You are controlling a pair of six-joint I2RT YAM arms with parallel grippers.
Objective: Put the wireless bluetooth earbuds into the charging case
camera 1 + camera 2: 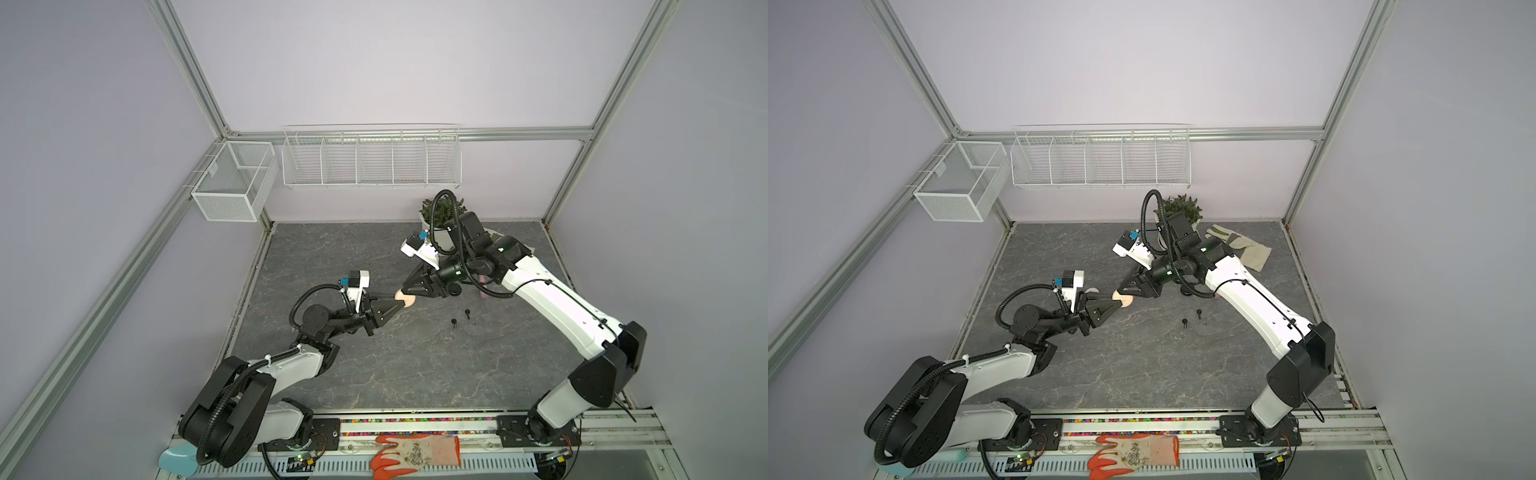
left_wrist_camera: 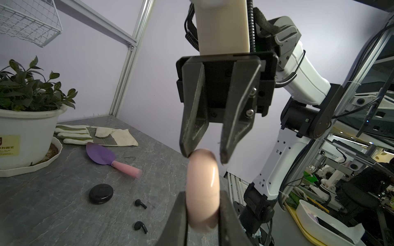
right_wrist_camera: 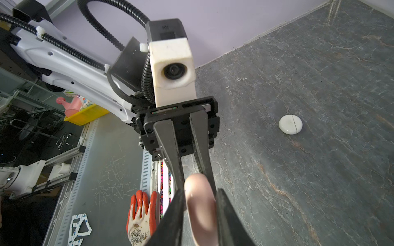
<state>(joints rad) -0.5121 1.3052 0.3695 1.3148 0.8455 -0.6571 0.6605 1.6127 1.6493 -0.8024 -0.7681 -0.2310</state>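
A black wireless earbud (image 2: 140,204) and its black twin (image 2: 140,226) are lying loose on the grey bench (image 1: 374,374), close together and near a shut black charging case (image 2: 101,193). Neither is seated in a case yet, and no whitish earbuds are showing in any view. Above the bench, the left hand (image 1: 400,303) is pinching a peach charging case (image 2: 202,187) edge-on by its flat faces, holding it clear of the surface. The right hand (image 2: 205,156) is meeting it from the opposite side with its fingers spread wider than the case, one fingertip (image 2: 187,152) touching the rim and the other standing apart. The peach case is looking shut, so the work is probably at the lid-opening stage, with every visible earbud left to insert. A white charging case (image 3: 290,124) is sitting shut elsewhere on the bench, well apart from both hands. Behind the arms, a potted plant (image 2: 25,89), a gardening glove (image 2: 96,136) and a purple trowel (image 2: 100,153) are lying untouched.
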